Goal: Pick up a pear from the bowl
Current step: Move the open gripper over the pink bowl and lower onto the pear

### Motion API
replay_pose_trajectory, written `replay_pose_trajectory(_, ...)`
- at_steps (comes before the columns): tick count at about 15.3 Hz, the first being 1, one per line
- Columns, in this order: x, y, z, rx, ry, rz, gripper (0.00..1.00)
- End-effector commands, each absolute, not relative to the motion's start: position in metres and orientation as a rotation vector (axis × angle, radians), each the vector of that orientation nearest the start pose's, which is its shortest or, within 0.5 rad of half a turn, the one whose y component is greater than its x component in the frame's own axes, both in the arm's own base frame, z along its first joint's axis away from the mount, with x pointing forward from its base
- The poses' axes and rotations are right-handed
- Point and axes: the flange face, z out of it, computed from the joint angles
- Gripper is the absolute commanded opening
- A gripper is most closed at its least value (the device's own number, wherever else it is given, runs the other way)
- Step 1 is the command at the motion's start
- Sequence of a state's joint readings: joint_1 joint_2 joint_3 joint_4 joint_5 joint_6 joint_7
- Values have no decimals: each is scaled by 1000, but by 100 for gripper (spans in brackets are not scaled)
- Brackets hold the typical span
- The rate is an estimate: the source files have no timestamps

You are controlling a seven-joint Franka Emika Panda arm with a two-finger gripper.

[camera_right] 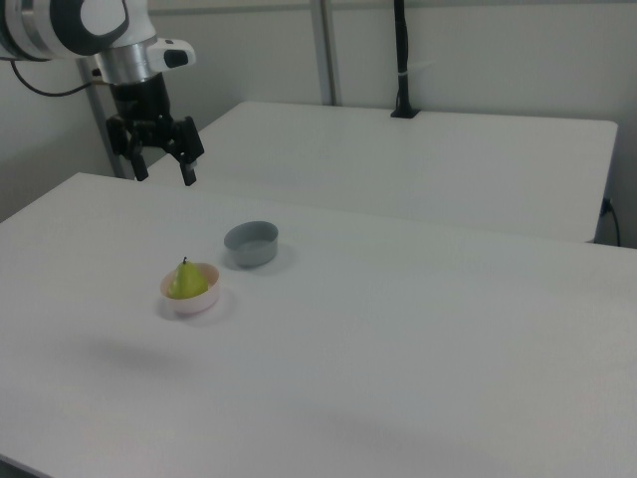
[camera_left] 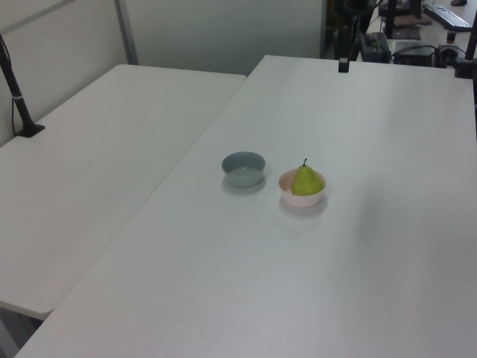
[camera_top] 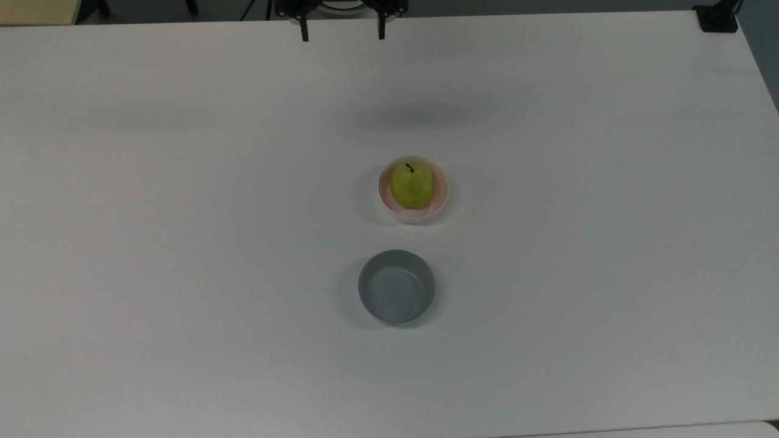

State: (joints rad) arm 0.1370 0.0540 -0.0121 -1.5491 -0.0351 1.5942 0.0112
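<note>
A yellow-green pear (camera_top: 412, 185) (camera_left: 305, 180) (camera_right: 185, 280) with a short dark stem stands upright in the pale pink bowl (camera_top: 414, 212) (camera_left: 301, 199) (camera_right: 191, 302) near the table's middle. My gripper (camera_top: 341, 35) (camera_right: 164, 172) hangs open, high above the table, its two dark fingers spread wide and nothing between them. In the top view it sits at the top edge, well beyond the pear. In the right view it is above and to the left of the bowl. One dark fingertip (camera_left: 343, 65) shows at the far table edge in the left view.
An empty grey bowl (camera_top: 397, 286) (camera_left: 244, 168) (camera_right: 251, 244) stands close beside the pink one. A second white table (camera_left: 97, 149) (camera_right: 418, 159) adjoins this one. A dark post and clamp (camera_left: 19, 104) (camera_right: 401, 60) stand on it. A black clamp (camera_top: 718, 18) sits at the top view's upper right corner.
</note>
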Motion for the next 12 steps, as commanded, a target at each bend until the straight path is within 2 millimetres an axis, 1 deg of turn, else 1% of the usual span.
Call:
replay_pose_trajectory(1, 574, 95, 593, -3163, -261, 5, 100)
replay_pose_trajectory(3, 579, 112, 582, -3159, -298, -15, 100)
replay_pose_trajectory(5, 587, 118, 559, -3160, -316, -6, 100)
replay_pose_trajectory(9, 594, 122, 527, -3161, -342, -28, 100)
replay_pose_trajectory(12, 597, 132, 498, -3165, -375, 23, 100)
